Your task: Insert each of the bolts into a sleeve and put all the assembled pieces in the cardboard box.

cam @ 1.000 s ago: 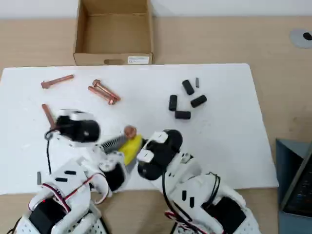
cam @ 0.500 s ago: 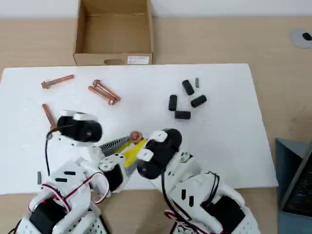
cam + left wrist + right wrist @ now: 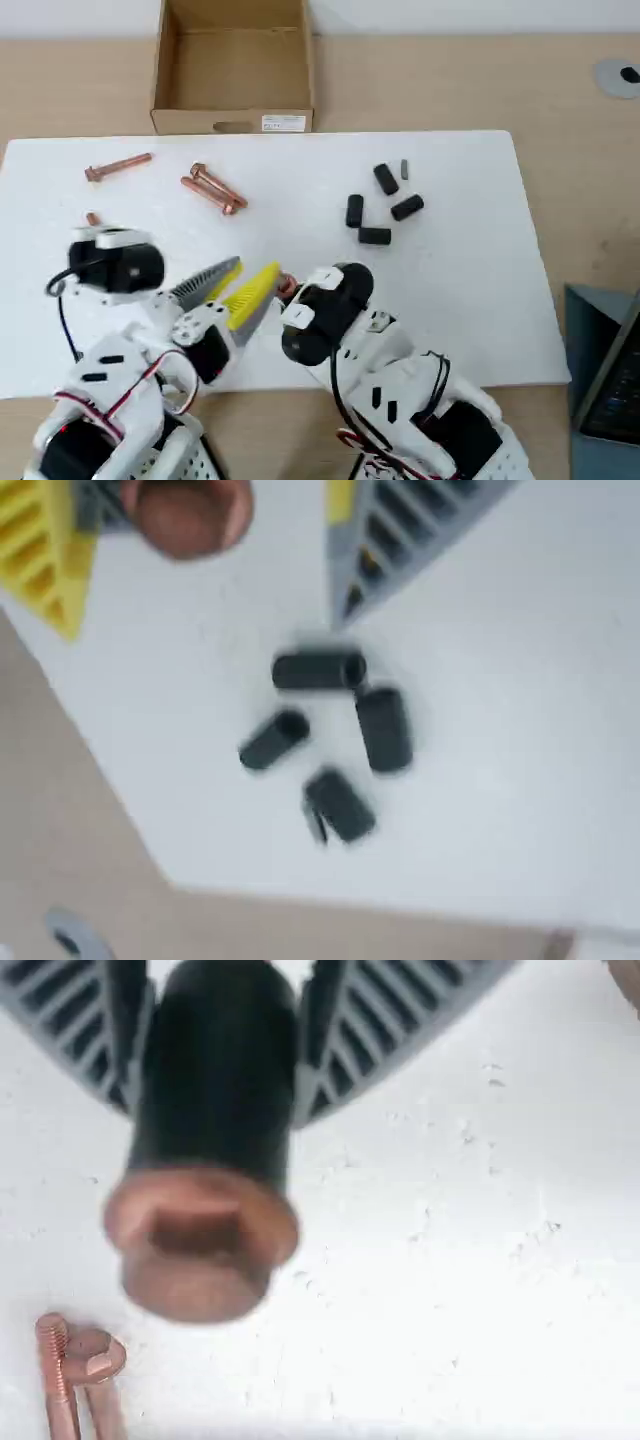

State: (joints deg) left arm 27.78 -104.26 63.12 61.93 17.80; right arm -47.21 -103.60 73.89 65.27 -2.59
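My right gripper [image 3: 215,1110] is shut on a black sleeve [image 3: 215,1070] with a copper bolt in it; the bolt's head [image 3: 200,1235] sticks out of the end. From above, that head [image 3: 287,287] peeks out beside the right wrist [image 3: 325,305]. My left gripper [image 3: 257,266] stands open just left of it, and the head [image 3: 190,510] lies between its yellow and grey fingers without touching them. Several loose sleeves [image 3: 374,236] [image 3: 318,670] lie mid-right. Loose bolts lie at the left [image 3: 118,166] [image 3: 212,187] [image 3: 60,1380]. The cardboard box [image 3: 200,120] stands empty at the back.
A white mat [image 3: 470,300] covers the work area on the wooden table. Another bolt end [image 3: 92,218] shows behind the left arm. A small grey pin [image 3: 404,169] lies by the sleeves. A dark laptop-like object [image 3: 600,370] sits at the right edge.
The left gripper pushed the bolt into the sleeve held by the right gripper, then opened, let go and drew back to the left. The right arm stayed still.
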